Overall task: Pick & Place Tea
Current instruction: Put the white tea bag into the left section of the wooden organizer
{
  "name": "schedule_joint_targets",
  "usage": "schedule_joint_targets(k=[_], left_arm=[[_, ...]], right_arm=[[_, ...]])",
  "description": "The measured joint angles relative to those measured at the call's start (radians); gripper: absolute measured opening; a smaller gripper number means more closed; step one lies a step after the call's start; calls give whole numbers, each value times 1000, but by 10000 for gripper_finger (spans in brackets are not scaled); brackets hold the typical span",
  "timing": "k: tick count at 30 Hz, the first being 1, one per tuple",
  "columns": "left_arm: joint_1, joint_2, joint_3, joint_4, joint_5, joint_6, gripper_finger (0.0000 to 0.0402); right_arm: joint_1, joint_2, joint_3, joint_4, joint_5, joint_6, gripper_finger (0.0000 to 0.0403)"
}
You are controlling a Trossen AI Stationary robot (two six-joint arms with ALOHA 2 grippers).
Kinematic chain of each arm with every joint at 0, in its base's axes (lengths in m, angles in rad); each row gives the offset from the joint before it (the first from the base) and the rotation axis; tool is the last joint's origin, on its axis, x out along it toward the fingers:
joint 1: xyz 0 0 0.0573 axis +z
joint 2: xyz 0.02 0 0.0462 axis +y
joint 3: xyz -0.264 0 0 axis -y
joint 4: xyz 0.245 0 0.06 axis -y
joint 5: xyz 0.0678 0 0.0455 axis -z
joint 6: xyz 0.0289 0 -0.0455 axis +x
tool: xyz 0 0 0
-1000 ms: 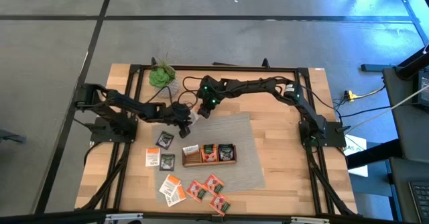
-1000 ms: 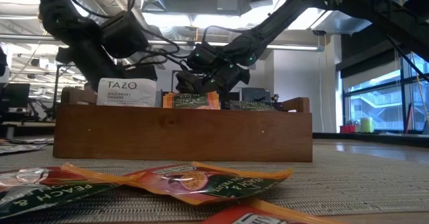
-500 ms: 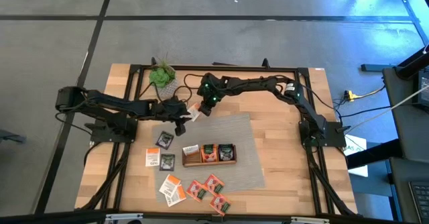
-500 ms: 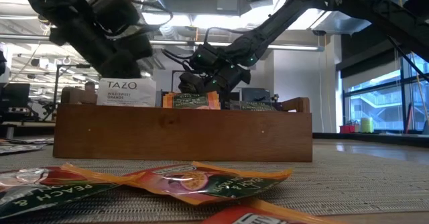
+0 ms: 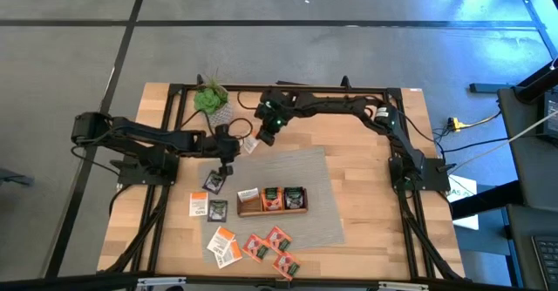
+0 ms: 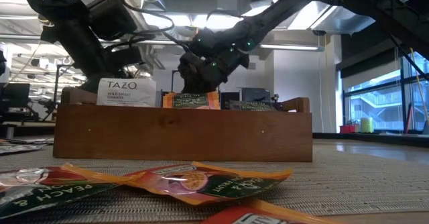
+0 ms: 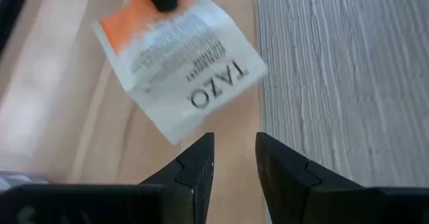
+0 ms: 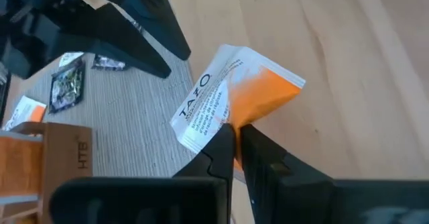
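Observation:
My right gripper (image 8: 232, 129) is shut on a white-and-orange tea sachet (image 8: 231, 90) above the bare wood just beyond the grey mat's far left corner (image 5: 249, 145). My left gripper (image 7: 234, 138) stands open a little to the left of it (image 5: 229, 159), its fingers pointing at the sachet (image 7: 181, 63) with nothing between them. The wooden tray (image 5: 272, 200) stands on the mat with three sachets upright in it. More tea lies flat near the table's front left: dark sachets (image 5: 214, 182), white-and-orange ones (image 5: 222, 243) and red ones (image 5: 272, 247). My right gripper pinches the sachet between its two fingers at an edge (image 8: 231, 119) where the orange print meets the white. The fingers slant down from the table's far right side. The sachet sticks out past the fingertips, tilted and lifted clear of the table.
A small green plant (image 5: 210, 98) in a white pot stands at the far left, close behind both grippers. The grey mat (image 5: 323, 213) covers the table's middle. In the low view the tray's wall (image 6: 181, 133) hides the table behind it.
My right gripper has risen and gone a little toward the far edge, carrying the sachet up with it. My left gripper has drawn back from the sachet toward the table's left edge, lifted slightly and rolled about its own axis; its fingers stay apart.

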Motion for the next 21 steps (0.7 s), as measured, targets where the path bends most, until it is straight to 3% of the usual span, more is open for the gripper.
schedule_joint_targets(k=[6, 10, 17, 21], left_arm=[[-120, -24, 2, -45, -235, 16, 109], [-215, -62, 2, -42, -370, -98, 107], [-370, -156, 3, -154, -512, -242, 109], [-443, -190, 3, -220, -595, -336, 107]], right_arm=[[-11, -3, 112, -189, -21, -69, 30], [-8, -3, 146, -236, -21, -103, 30], [26, -11, 159, -279, -99, -139, 30], [70, -65, 126, -313, -44, -164, 30]])
